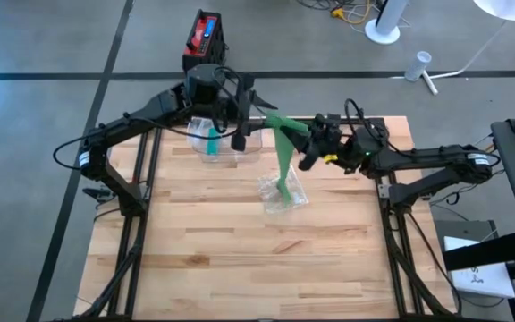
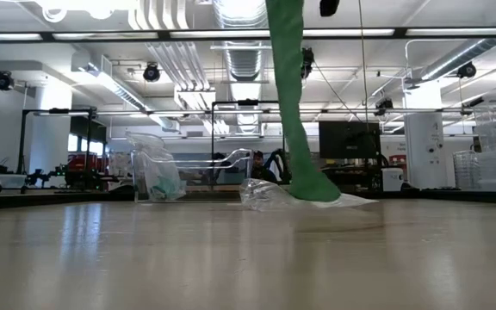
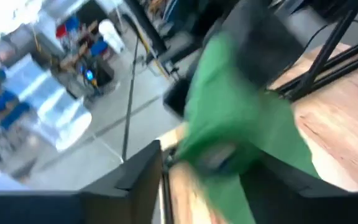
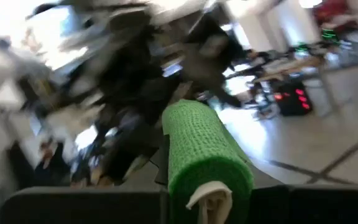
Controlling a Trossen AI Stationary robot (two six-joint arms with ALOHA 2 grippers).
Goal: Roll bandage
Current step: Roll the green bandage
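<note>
Bandage (image 2: 293, 103) top cut off | left tool (image 3: 185, 180) blurred

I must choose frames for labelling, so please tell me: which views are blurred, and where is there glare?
Left wrist view: strongly motion-blurred, the green elastic bandage smeared. Right wrist view: blurred background, bandage roll sharper. Low view: sharp, with glare from ceiling lights on the wooden table. High view: evenly lit, clear; the crumpled clear plastic wrapper shows small highlights.
</note>
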